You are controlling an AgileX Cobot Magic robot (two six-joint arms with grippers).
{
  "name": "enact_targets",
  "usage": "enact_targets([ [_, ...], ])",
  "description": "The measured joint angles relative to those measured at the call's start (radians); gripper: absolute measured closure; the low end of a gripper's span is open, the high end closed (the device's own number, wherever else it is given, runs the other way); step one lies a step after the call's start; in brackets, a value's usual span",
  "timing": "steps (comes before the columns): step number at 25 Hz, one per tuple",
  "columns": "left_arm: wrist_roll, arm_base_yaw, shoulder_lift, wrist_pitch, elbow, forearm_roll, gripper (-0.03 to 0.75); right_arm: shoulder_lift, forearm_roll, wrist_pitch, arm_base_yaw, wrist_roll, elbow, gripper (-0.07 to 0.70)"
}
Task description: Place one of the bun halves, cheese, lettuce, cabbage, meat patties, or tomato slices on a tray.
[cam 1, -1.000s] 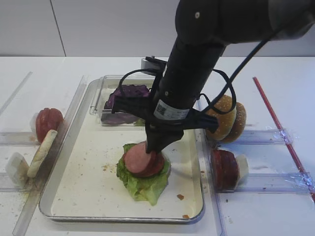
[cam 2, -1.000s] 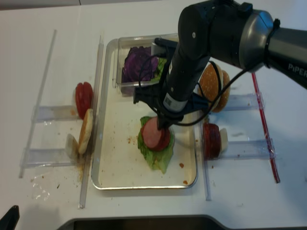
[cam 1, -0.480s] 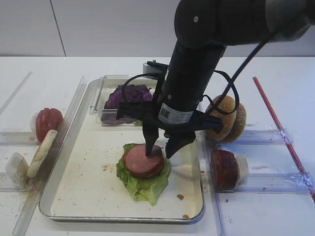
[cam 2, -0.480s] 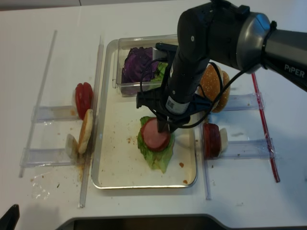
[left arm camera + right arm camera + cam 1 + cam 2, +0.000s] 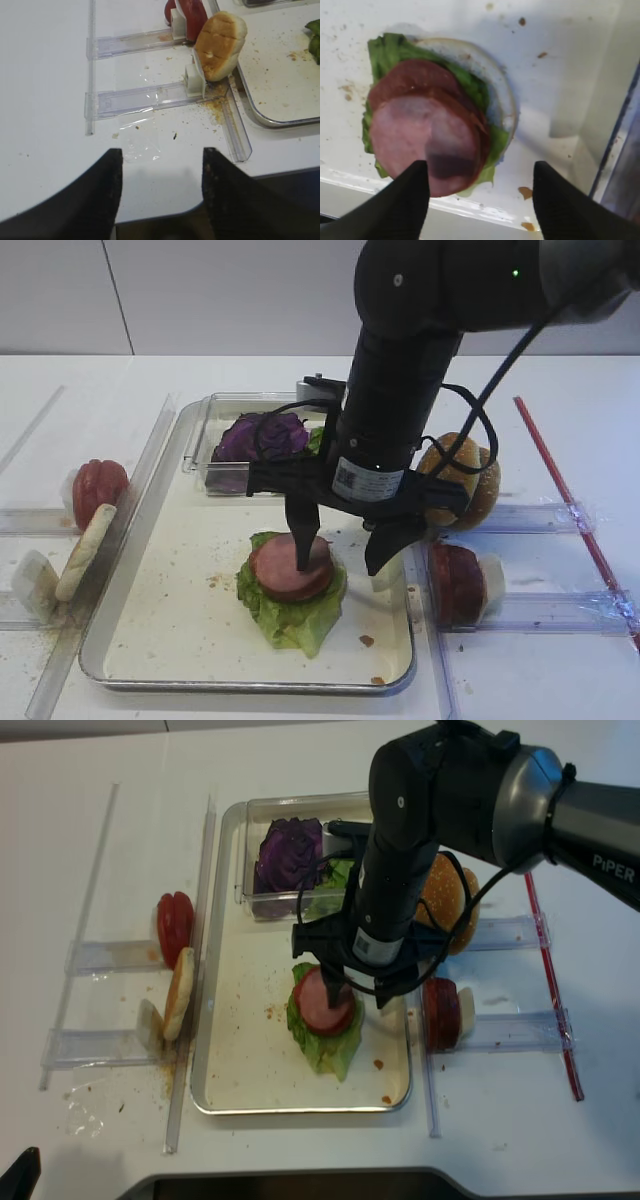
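on the white table, metal tray (crumb-speckled floor)

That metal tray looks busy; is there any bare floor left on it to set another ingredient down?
Yes. The tray floor is bare left of the lettuce, up to the left rim, and between that stack and the clear box of cabbage. It is bare on the right too, where the open right gripper has one finger, the other being over the meat patties.

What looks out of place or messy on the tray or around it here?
Brown crumbs lie spilled on the table by the tray at its left corner, with more specks on the tray floor. The meat patties sit askew, overlapping off-centre on the lettuce. Nothing looks damaged.
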Motion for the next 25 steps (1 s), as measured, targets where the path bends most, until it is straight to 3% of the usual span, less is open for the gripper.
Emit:
enact_targets([
  [10, 0.000, 0.000, 0.000, 0.000, 0.000, 0.000, 0.367, 0.000, -0.062, 0.128, 0.000, 0.008, -0.175, 0.144],
  [17, 0.000, 0.000, 0.000, 0.000, 0.000, 0.000, 0.367, 0.000, -0.096, 0.140, 0.000, 0.014, -0.270, 0.144],
  [25, 0.000, 0.000, 0.000, 0.000, 0.000, 0.000, 0.367, 0.000, -0.086, 0.145, 0.000, -0.010, -0.274, 0.144],
])
